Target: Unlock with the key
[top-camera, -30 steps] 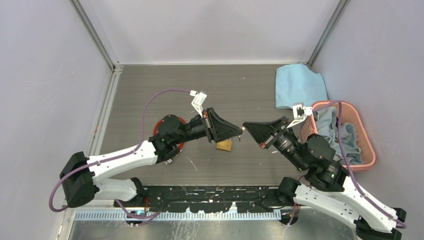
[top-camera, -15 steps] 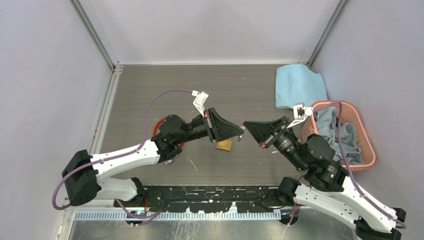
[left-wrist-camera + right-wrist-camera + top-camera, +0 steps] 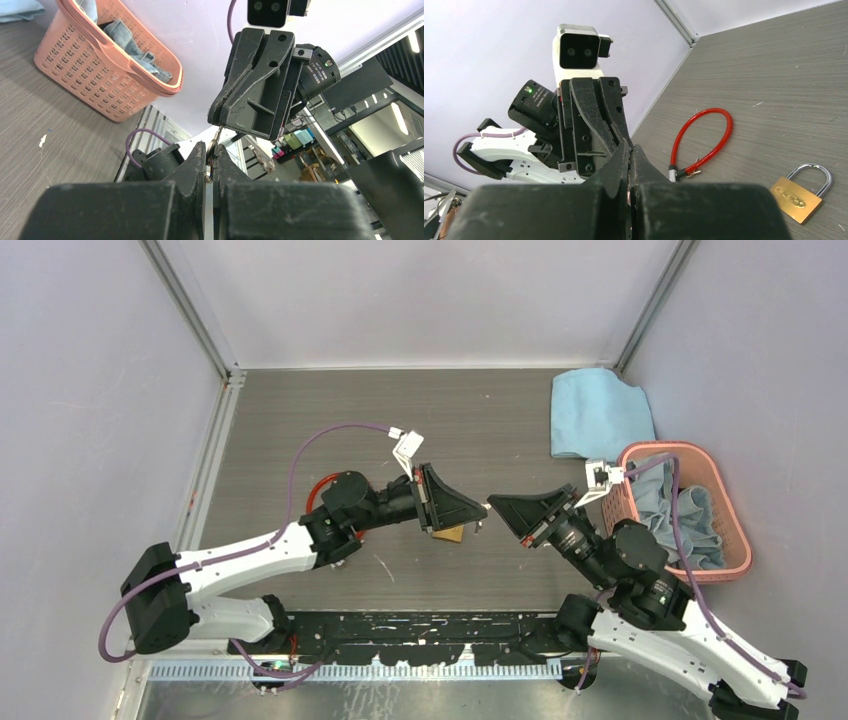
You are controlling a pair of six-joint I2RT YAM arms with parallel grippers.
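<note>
The key (image 3: 214, 150), a tiny silvery bunch, is pinched between my left gripper's (image 3: 210, 148) shut fingers. One thin blade runs up into the tip of my right gripper (image 3: 218, 126). From above, my left gripper (image 3: 482, 509) and right gripper (image 3: 491, 504) meet tip to tip above the table, with a bit of the bunch (image 3: 478, 529) dangling below. My right gripper (image 3: 630, 150) is shut with something thin between its fingers. The brass padlock (image 3: 800, 194) lies flat on the table, half hidden under the left gripper in the top view (image 3: 451, 534).
A red cable lock (image 3: 704, 138) lies looped on the table left of the padlock, under the left arm (image 3: 318, 486). A pink basket (image 3: 735, 530) of cloths stands at the right. A blue cloth (image 3: 595, 412) lies at the back right.
Both grippers have come down slightly and their tips are still close together. The left gripper now covers more of the padlock.
</note>
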